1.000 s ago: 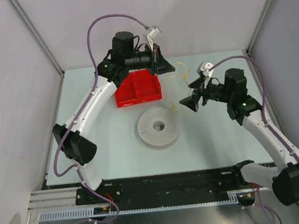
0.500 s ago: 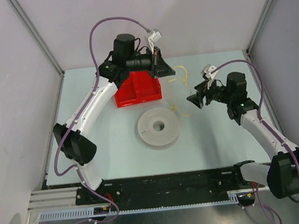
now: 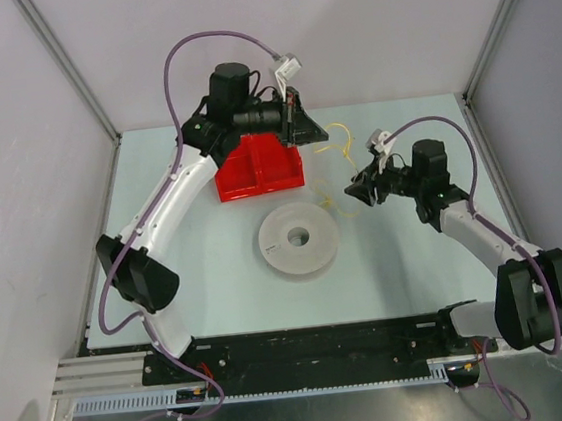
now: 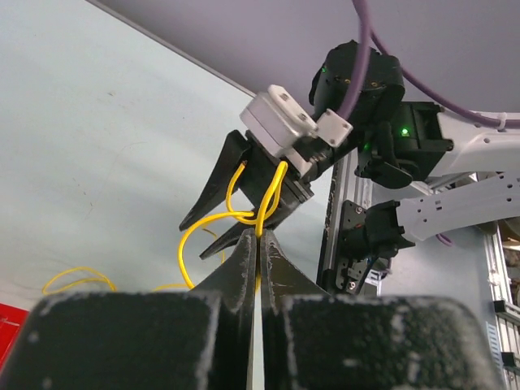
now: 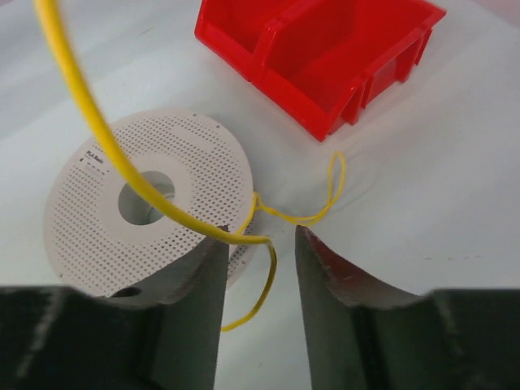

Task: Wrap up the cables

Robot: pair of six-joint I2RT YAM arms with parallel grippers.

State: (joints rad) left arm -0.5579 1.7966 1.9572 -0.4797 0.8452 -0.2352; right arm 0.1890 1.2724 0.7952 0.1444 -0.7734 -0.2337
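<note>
Top external: yellow cables (image 3: 346,141) over pale table (image 3: 218,277), grey walls (image 3: 372,20) around

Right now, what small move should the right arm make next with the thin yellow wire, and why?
Probably close the right gripper. Its fingers stand open, and the thin yellow wire crosses the gap between them, while the left gripper is shut on the same wire. A second grip would likely let both arms guide the wire toward the round white perforated spool.

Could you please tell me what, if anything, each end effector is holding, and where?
The left end effector pinches the yellow wire partway along its length; the right end effector is open, holding nothing.
</note>
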